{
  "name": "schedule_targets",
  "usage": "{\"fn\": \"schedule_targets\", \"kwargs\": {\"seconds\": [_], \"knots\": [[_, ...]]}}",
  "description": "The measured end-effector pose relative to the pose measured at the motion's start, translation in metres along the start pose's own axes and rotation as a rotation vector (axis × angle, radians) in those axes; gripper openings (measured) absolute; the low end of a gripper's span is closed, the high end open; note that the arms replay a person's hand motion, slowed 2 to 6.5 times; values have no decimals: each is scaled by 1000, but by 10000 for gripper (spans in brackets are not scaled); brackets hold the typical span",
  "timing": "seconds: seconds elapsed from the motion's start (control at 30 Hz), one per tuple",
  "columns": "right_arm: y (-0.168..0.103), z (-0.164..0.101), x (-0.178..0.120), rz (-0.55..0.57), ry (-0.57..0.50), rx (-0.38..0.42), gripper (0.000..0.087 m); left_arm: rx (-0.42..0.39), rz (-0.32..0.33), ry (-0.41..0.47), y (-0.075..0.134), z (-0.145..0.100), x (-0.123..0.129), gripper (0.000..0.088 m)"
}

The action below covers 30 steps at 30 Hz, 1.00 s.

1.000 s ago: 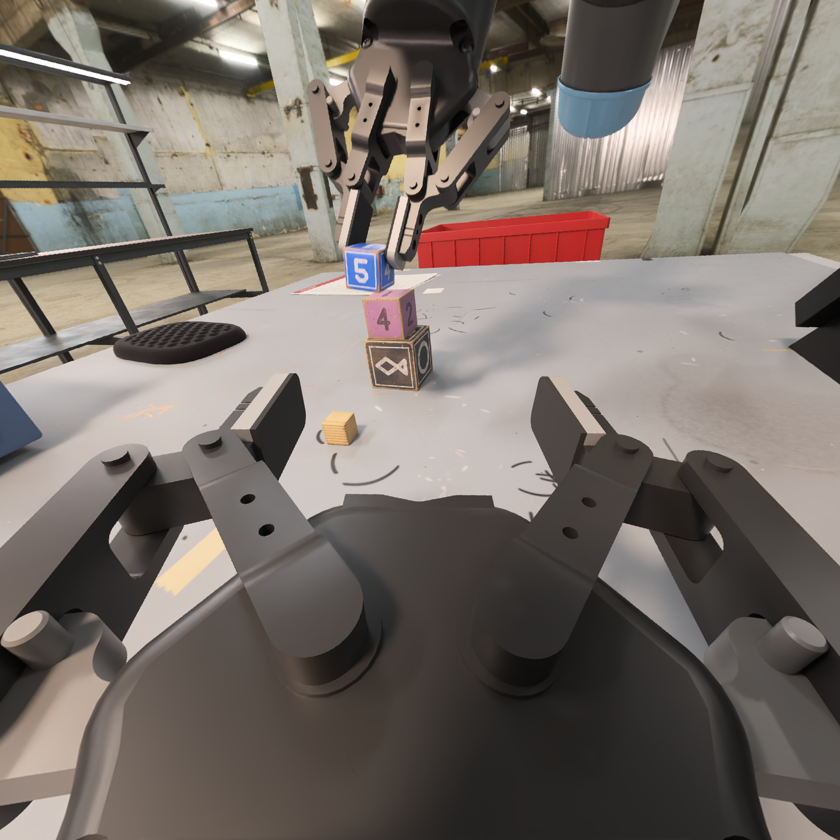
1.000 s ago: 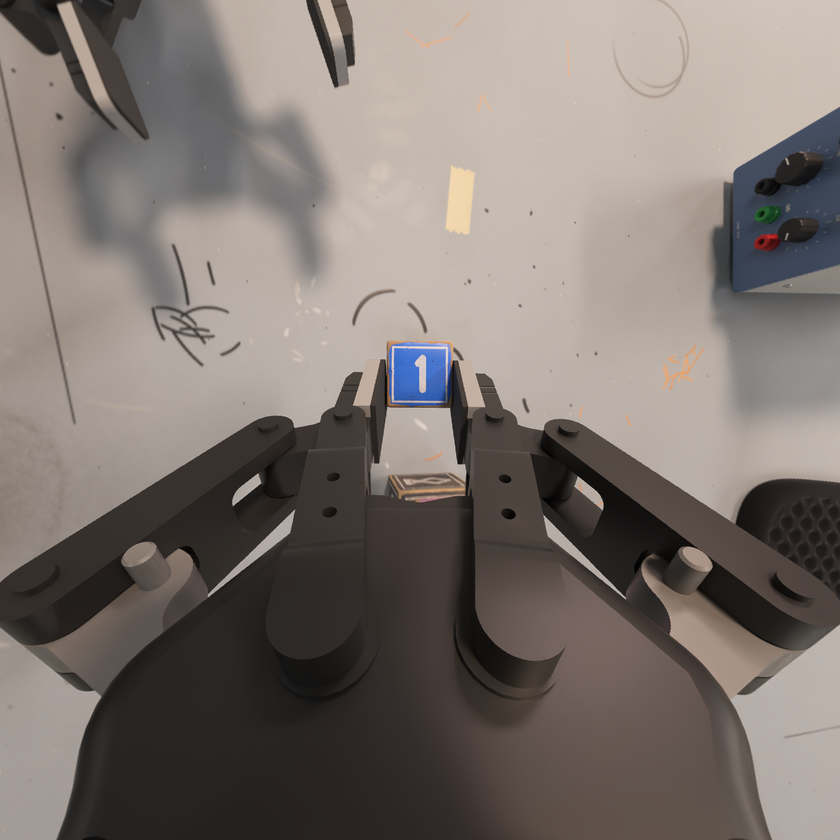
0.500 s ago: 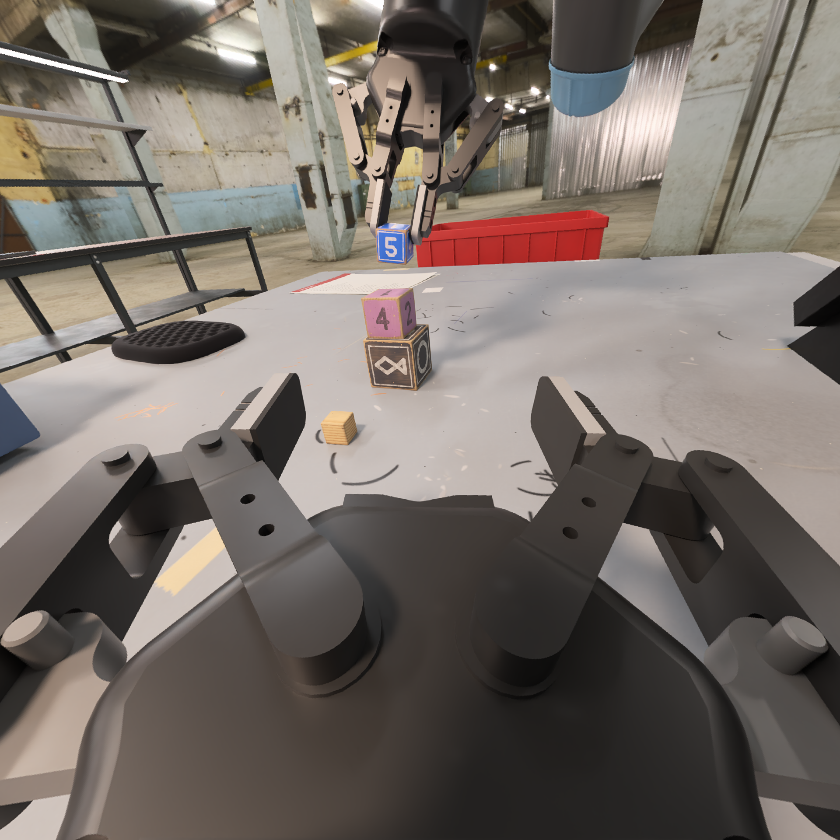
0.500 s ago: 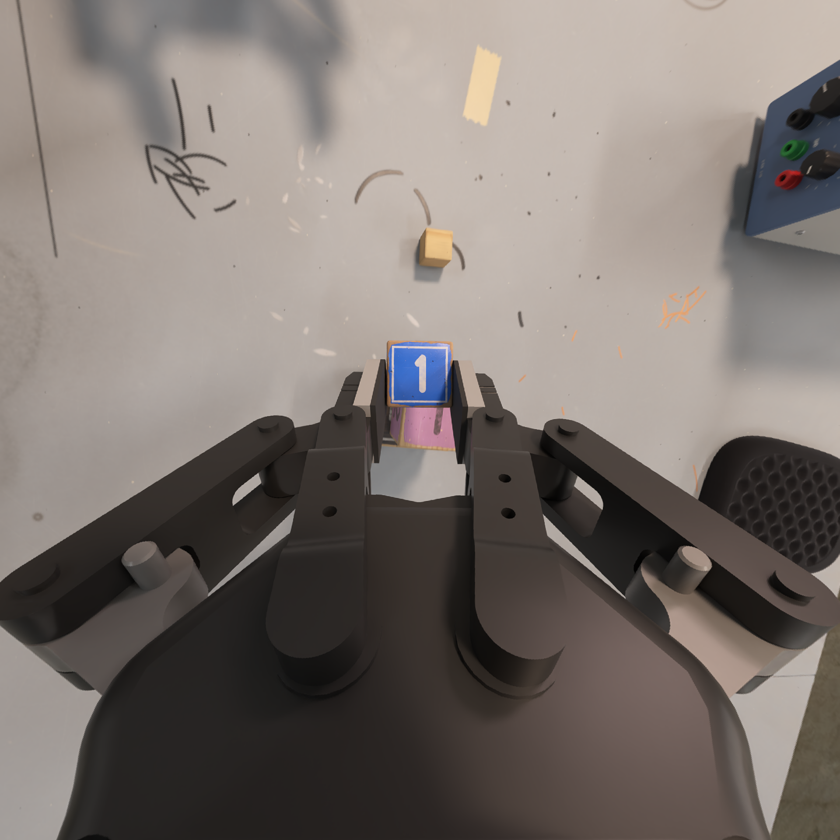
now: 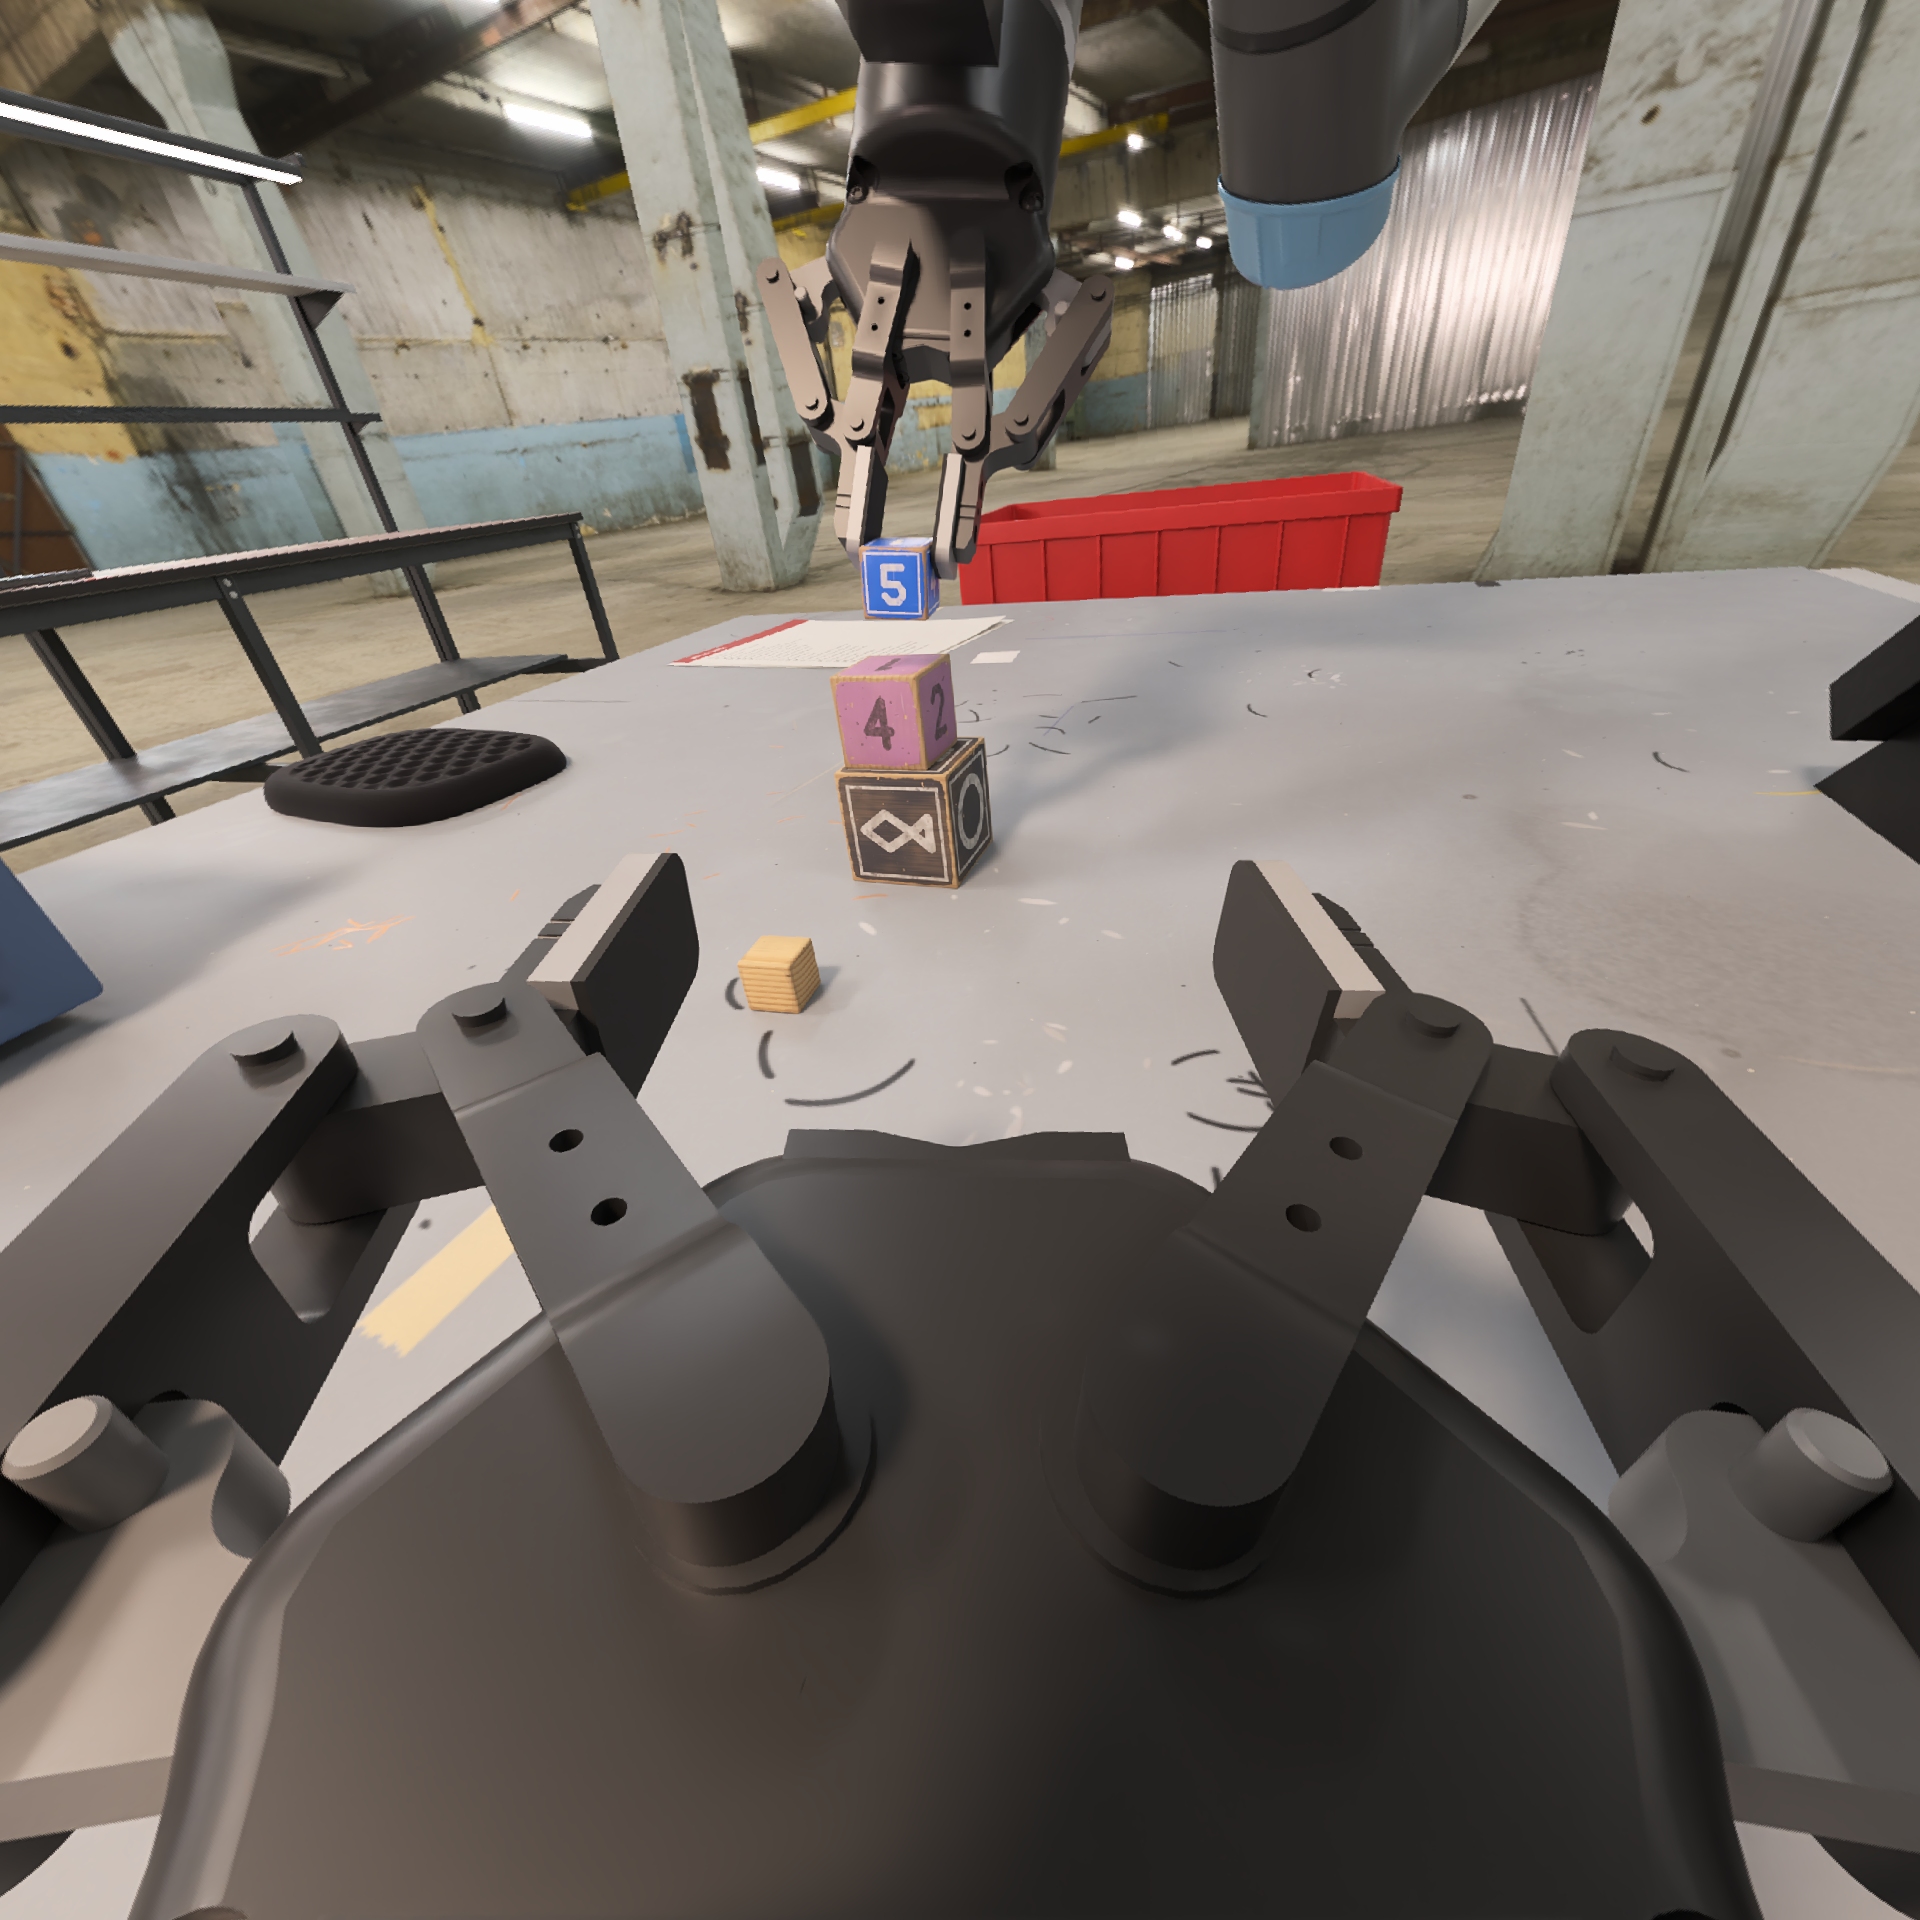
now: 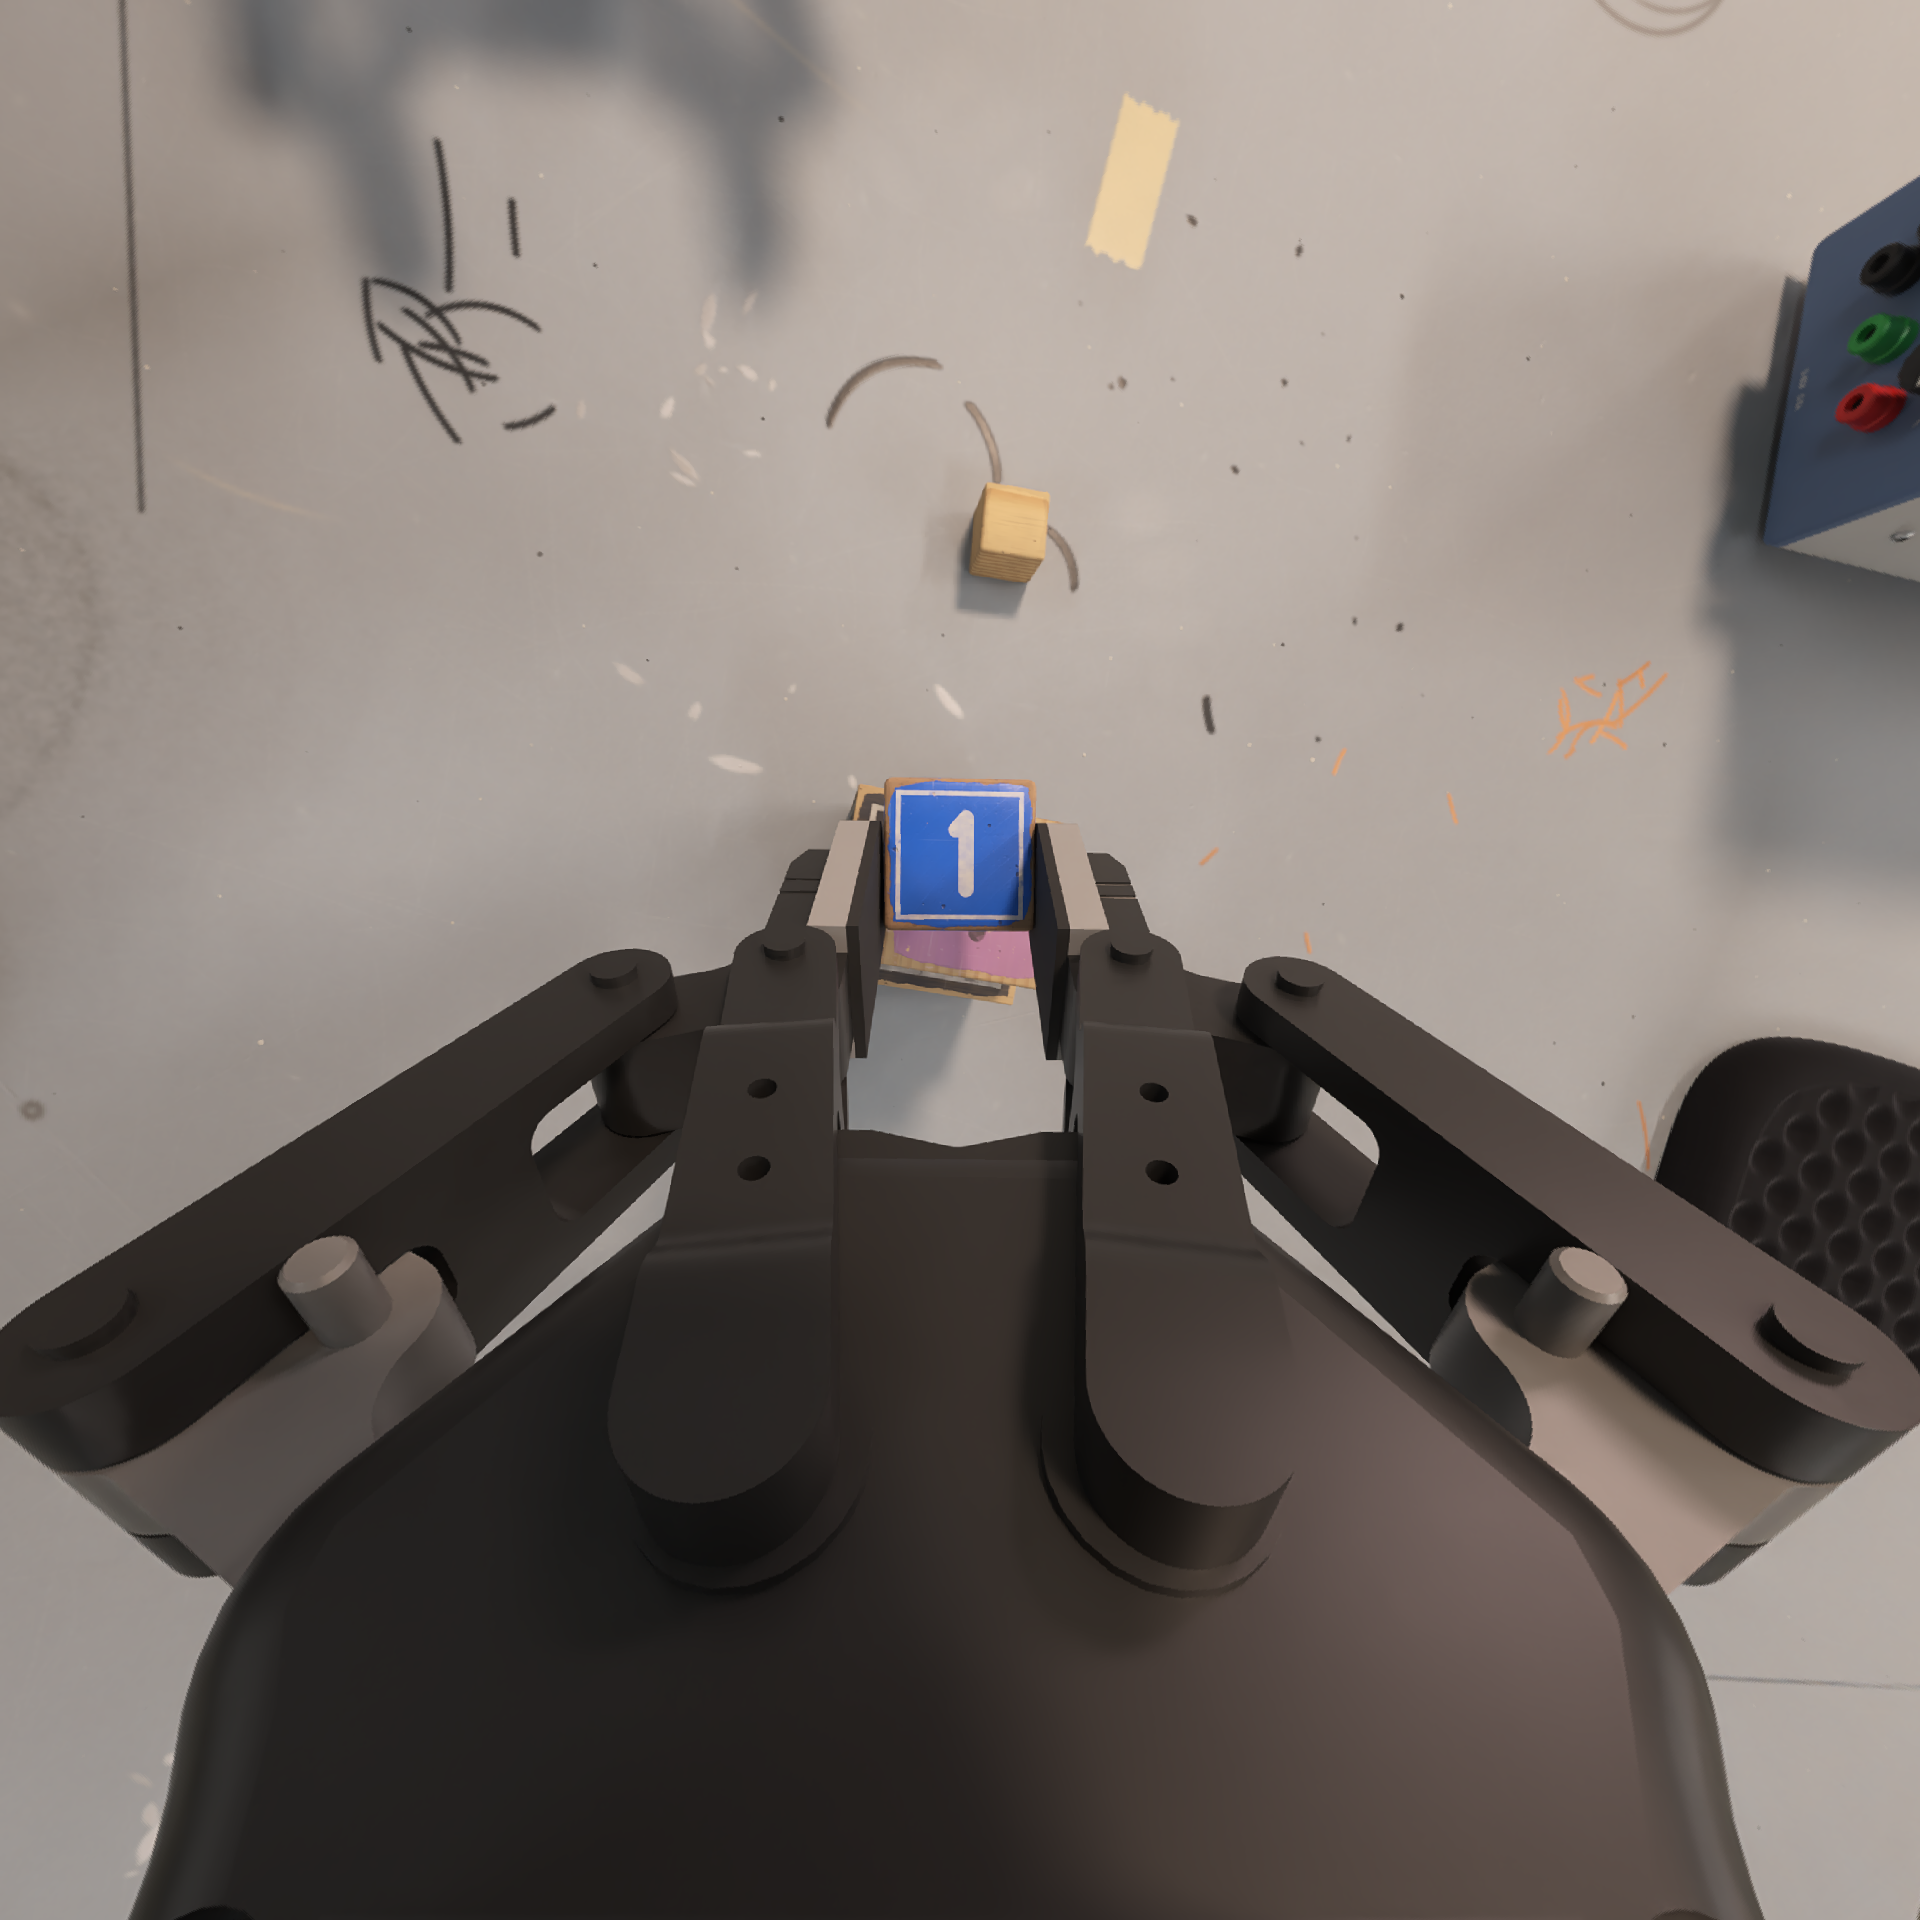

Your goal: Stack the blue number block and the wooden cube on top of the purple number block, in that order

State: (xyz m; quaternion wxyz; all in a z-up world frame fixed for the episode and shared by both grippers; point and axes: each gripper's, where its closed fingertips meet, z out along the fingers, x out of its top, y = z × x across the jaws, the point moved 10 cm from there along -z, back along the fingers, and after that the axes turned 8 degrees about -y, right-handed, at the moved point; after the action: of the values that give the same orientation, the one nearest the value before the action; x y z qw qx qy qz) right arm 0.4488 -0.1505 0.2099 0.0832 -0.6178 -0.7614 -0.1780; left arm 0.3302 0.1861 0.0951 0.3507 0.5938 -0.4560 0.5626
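Blue block (image 6: pixel 958 854), white-framed and wood-edged, is clamped in the right gripper (image 6: pixel 958 894) above the purple block (image 5: pixel 894 712). Wooden cube (image 5: pixel 777 972) lies at 7 o'clock of the stack. Left gripper (image 5: pixel 951 935) gapes wide, empty.

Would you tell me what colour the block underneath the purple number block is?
The bottom block is black with white line patterns and worn wooden edges, under the purple number block; the left wrist view shows it best.
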Motion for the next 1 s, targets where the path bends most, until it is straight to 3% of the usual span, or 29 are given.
{"fn": "schedule_targets", "kwargs": {"seconds": [0.43, 1.0], "knots": [[7, 7, -7, 66, -18, -2, 256, 41, -37, -42, -3, 1, 0, 854], [5, 9, -5, 86, -31, 7, 256, 62, -37, -93, -3, 5, -1, 854]]}}
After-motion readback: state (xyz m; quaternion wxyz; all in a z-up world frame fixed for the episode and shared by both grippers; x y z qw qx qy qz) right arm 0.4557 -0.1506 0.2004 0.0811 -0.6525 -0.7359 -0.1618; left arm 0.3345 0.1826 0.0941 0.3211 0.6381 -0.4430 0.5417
